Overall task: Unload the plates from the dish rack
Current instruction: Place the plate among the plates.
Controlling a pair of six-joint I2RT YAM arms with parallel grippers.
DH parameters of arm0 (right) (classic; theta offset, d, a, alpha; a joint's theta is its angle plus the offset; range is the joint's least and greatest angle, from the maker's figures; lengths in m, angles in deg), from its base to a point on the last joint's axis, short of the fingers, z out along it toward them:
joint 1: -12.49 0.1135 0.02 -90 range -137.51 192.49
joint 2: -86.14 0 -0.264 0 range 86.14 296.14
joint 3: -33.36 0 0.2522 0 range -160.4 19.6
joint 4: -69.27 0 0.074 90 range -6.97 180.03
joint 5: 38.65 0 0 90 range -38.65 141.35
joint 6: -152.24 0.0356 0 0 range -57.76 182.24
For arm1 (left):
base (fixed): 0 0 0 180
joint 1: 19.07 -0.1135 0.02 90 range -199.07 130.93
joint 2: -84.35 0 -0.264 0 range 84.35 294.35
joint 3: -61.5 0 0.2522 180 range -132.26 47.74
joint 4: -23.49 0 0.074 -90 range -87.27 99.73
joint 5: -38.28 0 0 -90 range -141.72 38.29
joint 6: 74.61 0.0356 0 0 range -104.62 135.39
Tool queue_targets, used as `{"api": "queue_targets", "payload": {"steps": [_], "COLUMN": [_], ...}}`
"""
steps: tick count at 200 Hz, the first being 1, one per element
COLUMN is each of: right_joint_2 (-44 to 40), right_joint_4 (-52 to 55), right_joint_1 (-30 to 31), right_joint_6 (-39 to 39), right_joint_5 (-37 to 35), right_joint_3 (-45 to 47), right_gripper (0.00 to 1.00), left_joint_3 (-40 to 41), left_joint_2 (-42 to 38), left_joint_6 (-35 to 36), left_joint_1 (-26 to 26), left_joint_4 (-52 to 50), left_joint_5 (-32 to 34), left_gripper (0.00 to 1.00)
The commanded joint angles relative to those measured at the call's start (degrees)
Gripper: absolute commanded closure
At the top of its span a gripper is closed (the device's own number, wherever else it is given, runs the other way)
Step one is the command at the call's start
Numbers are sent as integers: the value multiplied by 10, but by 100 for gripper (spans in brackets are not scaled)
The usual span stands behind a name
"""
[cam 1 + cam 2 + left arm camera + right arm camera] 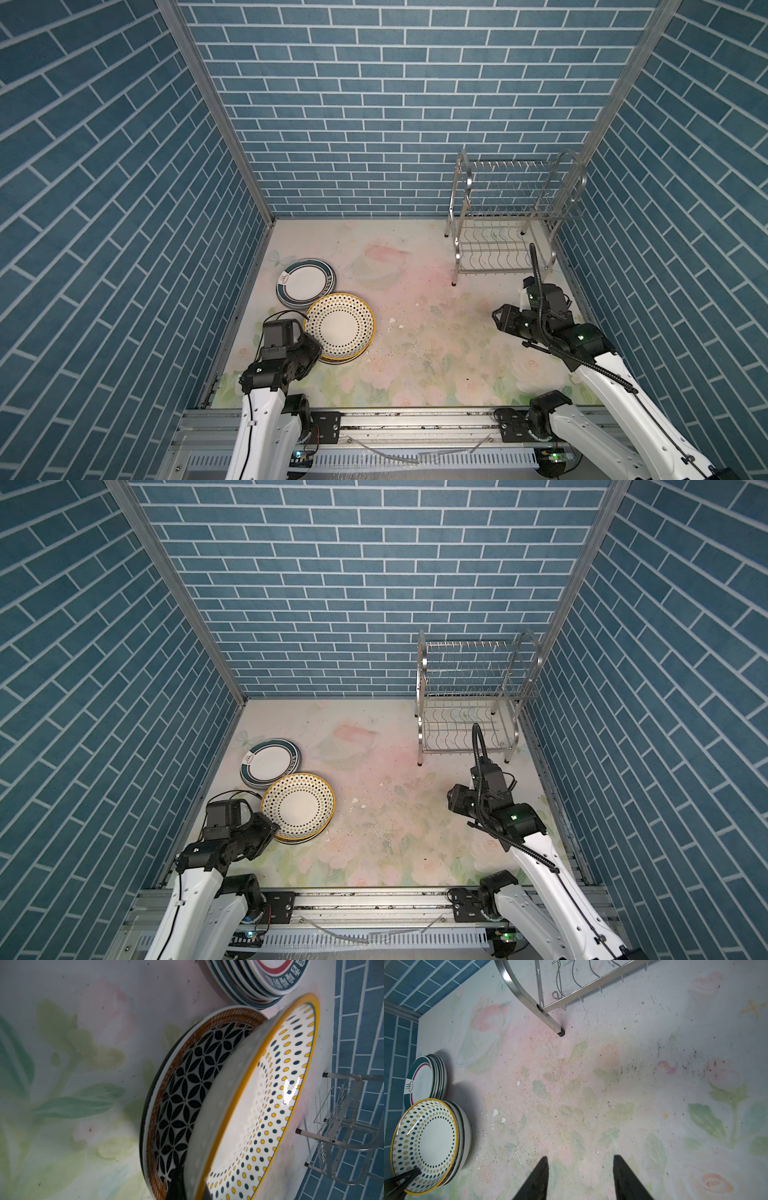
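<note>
Blue brick-patterned walls (374,104) closed in a tabletop (415,332) covered with a faded floral print, scuffed and speckled with dark grit. At its far right corner, against the back wall, stood the dish rack (515,216), upright on thin legs, with two tiers of shiny wire between arched tube handles. The plates lay well apart from it on the tabletop's left side, in two piles just beside each other.

Farther back was the teal-banded stack (305,282), several plates deep in the wrist views. Its top plate was white in the middle, with a red ring inside the teal rim. Nearer the arms sat the second pile, topped by the dotted plate (338,326), white with rings of yellow and dark dots and a yellow edge.

The left fingers (412,1173) were clamped on that plate's near rim. The left wrist view showed it tilted, one side raised off the lattice plate (187,1095) beneath (black petal pattern, orange border). How many plates lay under that one I could not tell.

The right fingers (497,318) hung over bare tabletop in front of the rack, parted with a clear gap between them and holding nothing.
</note>
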Motion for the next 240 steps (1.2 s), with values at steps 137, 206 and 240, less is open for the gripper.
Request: {"api": "queue_targets", "payload": {"steps": [137,206,240], "right_joint_2": [-4,5,4], "right_joint_4": [5,-1,-2], "right_joint_1": [-2,-2,-2], "right_joint_6": [-18,-18,-16], "right_joint_5": [-9,-12,-17], "right_joint_3": [19,22,23], "right_gripper": [49,49,49], "left_joint_3": [30,32,25], "left_joint_2": [5,4,0], "left_joint_6": [9,13,21], "left_joint_1": [-19,-23,-26], "left_joint_4": [68,62,48], "left_joint_5": [-47,-47,-40], "left_gripper": [84,64,56]}}
